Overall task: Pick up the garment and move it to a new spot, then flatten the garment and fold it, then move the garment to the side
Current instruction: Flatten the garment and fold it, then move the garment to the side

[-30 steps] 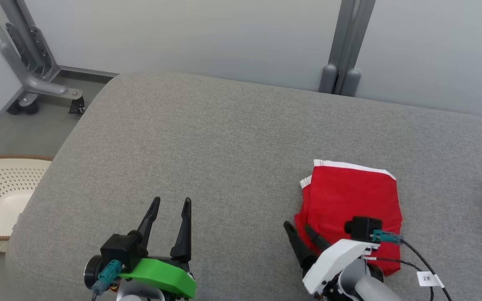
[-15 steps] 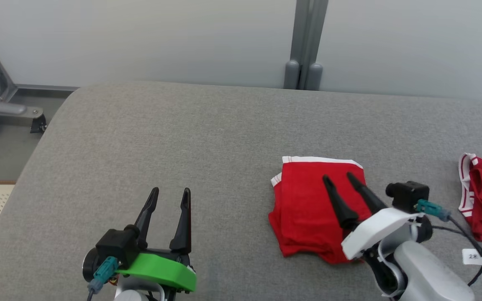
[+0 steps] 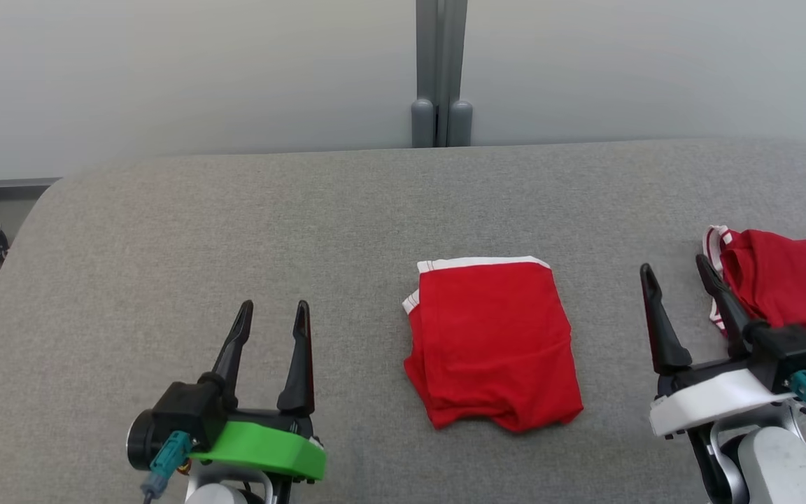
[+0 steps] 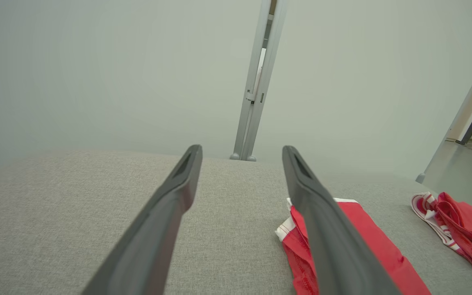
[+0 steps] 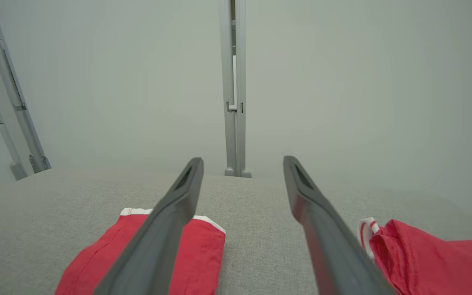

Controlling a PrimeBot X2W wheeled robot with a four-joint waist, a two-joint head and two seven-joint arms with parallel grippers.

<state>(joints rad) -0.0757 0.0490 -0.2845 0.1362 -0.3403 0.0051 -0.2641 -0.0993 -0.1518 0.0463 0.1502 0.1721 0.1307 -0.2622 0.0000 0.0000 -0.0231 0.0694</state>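
now, grey cushion: carrying two red pieces, w/ a pale wall and grey post rising behind.
folded garment: lying flat mid-cushion as a neat red rectangle, white waistband facing the wall, sitting between the two grippers and touching neither.
left gripper: hovering at the near left, fingers spreading wide, gripping nothing.
right gripper: hanging just right of the folded piece, jaws gaping, carrying nothing; one finger overlapping the crumpled garment's edge in the head view, contact unclear.
crumpled garment: bunching at the cushion's right end, apart from the folded one.
step: fold looking done, so prob. heading into the last leg, shifting it aside.
next move: calling for a low approach to one edge, pinching all layers together, sliding w/o letting the fold spring open.
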